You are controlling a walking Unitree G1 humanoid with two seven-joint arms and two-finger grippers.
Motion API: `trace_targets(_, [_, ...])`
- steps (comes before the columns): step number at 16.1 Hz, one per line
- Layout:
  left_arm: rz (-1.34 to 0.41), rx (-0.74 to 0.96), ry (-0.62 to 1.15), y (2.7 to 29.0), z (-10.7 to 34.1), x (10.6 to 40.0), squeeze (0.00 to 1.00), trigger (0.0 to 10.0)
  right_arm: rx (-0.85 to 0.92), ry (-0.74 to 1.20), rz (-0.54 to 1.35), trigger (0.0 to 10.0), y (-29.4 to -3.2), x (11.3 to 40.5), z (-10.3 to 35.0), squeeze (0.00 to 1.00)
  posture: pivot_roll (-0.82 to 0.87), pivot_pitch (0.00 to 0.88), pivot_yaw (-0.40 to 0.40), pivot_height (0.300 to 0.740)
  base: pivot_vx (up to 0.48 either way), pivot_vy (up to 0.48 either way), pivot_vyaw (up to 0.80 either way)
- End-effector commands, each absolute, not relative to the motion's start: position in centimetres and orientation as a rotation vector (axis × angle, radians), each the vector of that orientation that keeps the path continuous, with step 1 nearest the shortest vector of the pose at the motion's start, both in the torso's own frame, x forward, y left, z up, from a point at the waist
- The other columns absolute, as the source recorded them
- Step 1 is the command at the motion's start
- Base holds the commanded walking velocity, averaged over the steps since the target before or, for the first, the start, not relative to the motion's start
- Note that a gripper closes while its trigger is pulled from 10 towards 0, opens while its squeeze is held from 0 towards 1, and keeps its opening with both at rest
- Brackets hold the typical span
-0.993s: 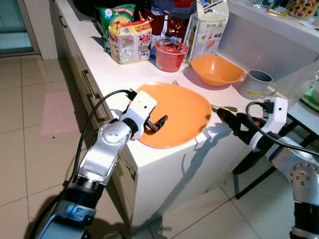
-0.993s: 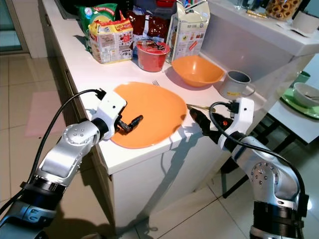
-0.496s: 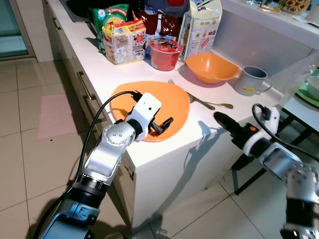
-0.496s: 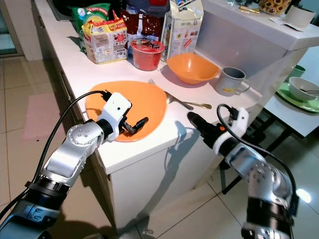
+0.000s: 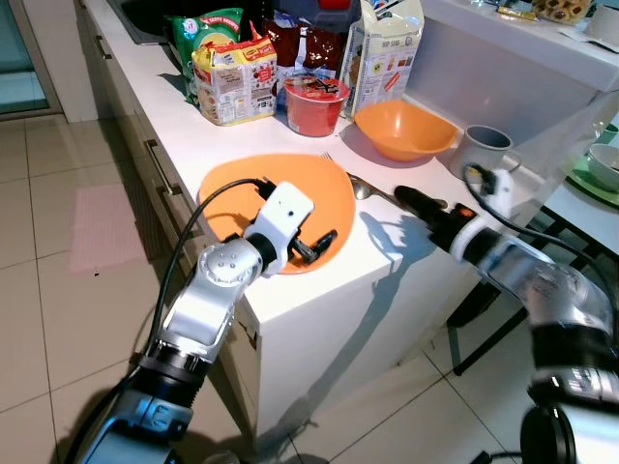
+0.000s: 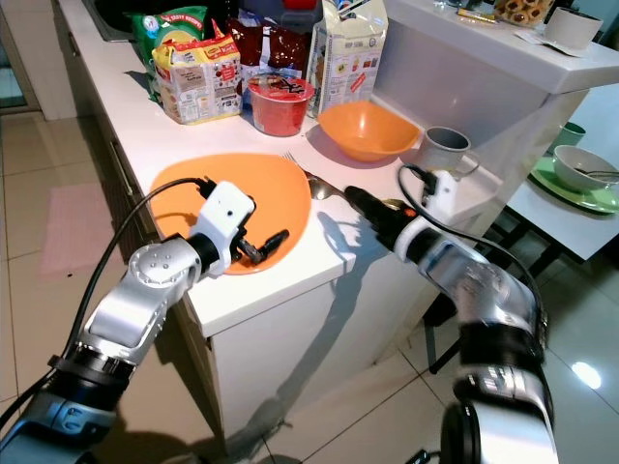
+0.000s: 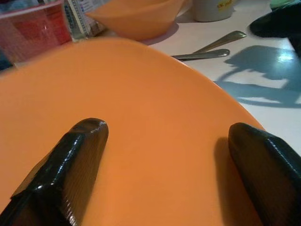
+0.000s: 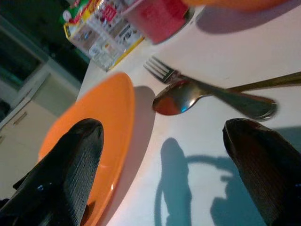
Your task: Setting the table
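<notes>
While head views blur it, spoon overlaps fork.

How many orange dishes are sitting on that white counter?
2. A flat round orange plate lies near the counter's front edge, under the left gripper. A deep orange bowl stands behind it, beside the grey mug. The packets further back may hide more.
</notes>
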State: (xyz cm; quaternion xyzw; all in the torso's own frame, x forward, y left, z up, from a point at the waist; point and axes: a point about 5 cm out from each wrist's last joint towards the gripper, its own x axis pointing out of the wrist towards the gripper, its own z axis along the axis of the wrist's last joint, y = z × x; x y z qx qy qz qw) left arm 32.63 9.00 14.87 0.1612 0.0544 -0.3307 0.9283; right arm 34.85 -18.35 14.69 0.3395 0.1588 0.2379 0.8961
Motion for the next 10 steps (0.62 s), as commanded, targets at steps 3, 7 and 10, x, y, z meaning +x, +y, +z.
trace_targets(3, [-0.72,0.324,0.162,8.6,13.8,32.1,0.0,10.0,0.711,0.391,0.52,10.0,-17.9,35.7,13.7,1.0,-0.01,0.0,-0.098,0.74,0.0,0.0,0.0])
trace_targets(7, [-0.731,0.317,0.163,8.4,13.6,31.8,0.0,10.0,0.694,0.454,0.613,10.0,-16.0,36.3,13.4,1.0,-0.02,0.0,-0.101,0.74,0.0,0.0,0.0])
trace_targets(10, [-0.738,0.317,0.162,8.4,13.7,31.7,0.0,10.0,0.689,0.482,0.684,10.0,-14.7,36.6,13.6,0.0,-0.01,0.0,-0.105,0.74,0.0,0.0,0.0])
